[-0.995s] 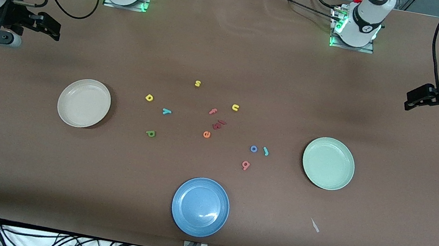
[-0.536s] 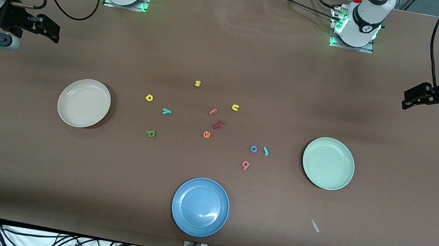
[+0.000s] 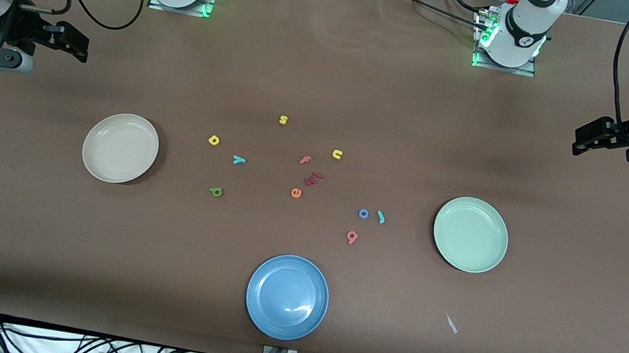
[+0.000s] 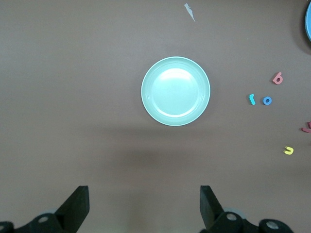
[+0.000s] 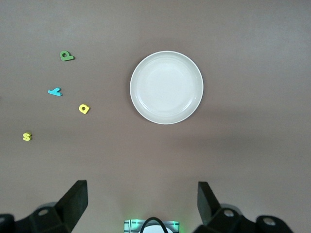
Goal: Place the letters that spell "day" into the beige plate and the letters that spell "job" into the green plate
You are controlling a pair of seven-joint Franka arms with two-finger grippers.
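Both grippers hang above the desk with jaws spread wide, holding and touching nothing. The left gripper [image 4: 143,206] is up over bare desk [image 3: 558,272] at its own end; the right gripper [image 5: 142,204] likewise at the other end. All 6 task letters lie on the desk between the empty beige plate [image 3: 120,147] and empty green plate [image 3: 471,234]: d [image 3: 214,140], y [image 3: 238,159], a [image 3: 216,191] near the beige plate; o [image 3: 363,213], j [image 3: 380,217], b [image 3: 351,237] near the green plate.

We see letters [image 3: 299,174] scattered between beige plate [image 3: 120,147] and green plate [image 3: 471,234], third plate [image 3: 287,296] nearer the camera
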